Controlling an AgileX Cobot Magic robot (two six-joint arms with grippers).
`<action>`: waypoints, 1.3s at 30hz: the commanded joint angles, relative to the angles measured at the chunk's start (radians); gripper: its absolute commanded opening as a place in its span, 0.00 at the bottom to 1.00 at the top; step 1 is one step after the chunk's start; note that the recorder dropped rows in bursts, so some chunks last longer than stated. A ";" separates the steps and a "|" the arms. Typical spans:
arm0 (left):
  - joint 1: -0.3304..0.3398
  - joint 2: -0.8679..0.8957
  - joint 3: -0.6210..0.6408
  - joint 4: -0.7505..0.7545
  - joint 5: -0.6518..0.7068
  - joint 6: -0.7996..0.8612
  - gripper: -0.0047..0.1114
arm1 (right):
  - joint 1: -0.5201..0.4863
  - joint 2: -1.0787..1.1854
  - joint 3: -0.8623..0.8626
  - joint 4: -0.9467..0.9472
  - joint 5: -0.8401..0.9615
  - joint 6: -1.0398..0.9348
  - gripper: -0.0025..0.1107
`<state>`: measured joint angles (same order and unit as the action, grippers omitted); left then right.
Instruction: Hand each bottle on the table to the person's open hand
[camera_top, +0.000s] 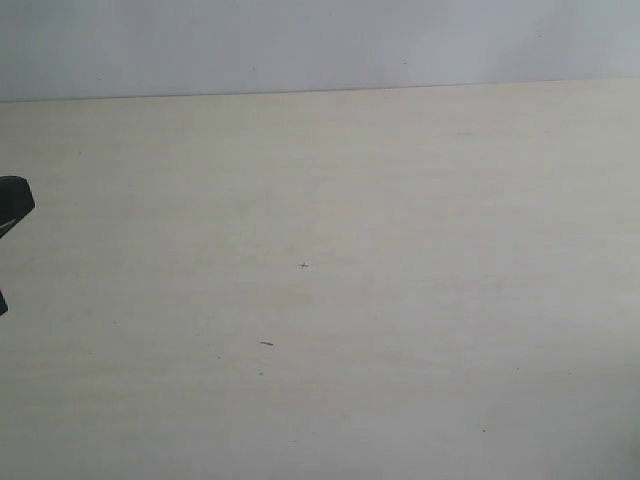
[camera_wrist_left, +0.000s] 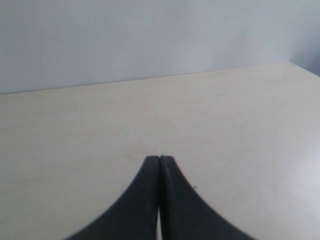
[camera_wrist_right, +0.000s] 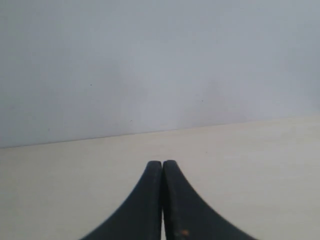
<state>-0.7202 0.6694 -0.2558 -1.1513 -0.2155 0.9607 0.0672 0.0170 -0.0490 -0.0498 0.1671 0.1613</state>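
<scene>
Left gripper: both black fingers pressed flat together, tips meeting, nothing between them. It hangs over the table, tips pointing toward the far edge where the pale beige top meets the grey-white wall. The tips are well above the surface, not touching it. A small cross-shaped mark on the table lies just beside one finger. A side edge of the table shows near the corner of this view. Right gripper: fingers likewise together along their whole visible length, holding nothing. A small orange speck sits on one finger near the base. The table surface lies below and ahead of this gripper, and the wall fills most of the right wrist view, so this gripper faces the far edge from closer in or at a flatter angle. Exterior view: the matte table spreads across nearly the whole frame, with the wall as a band along the top. A black robot part pokes in at the left edge, and which piece of the arm it is cannot be told. The cross mark shows near the table's middle, with a short dark dash below it, both well apart from the black part.
</scene>
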 joint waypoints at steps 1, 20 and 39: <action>0.003 -0.006 0.003 0.001 0.001 0.003 0.04 | -0.006 -0.017 0.047 -0.010 -0.013 -0.004 0.02; 0.003 -0.006 0.003 0.001 0.001 0.003 0.04 | -0.006 -0.017 0.049 0.024 -0.008 0.049 0.02; 0.003 -0.006 0.003 0.001 0.001 0.003 0.04 | -0.006 -0.017 0.049 0.024 -0.008 0.049 0.02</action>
<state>-0.7202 0.6694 -0.2558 -1.1513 -0.2155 0.9607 0.0672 0.0069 -0.0047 -0.0253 0.1674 0.2059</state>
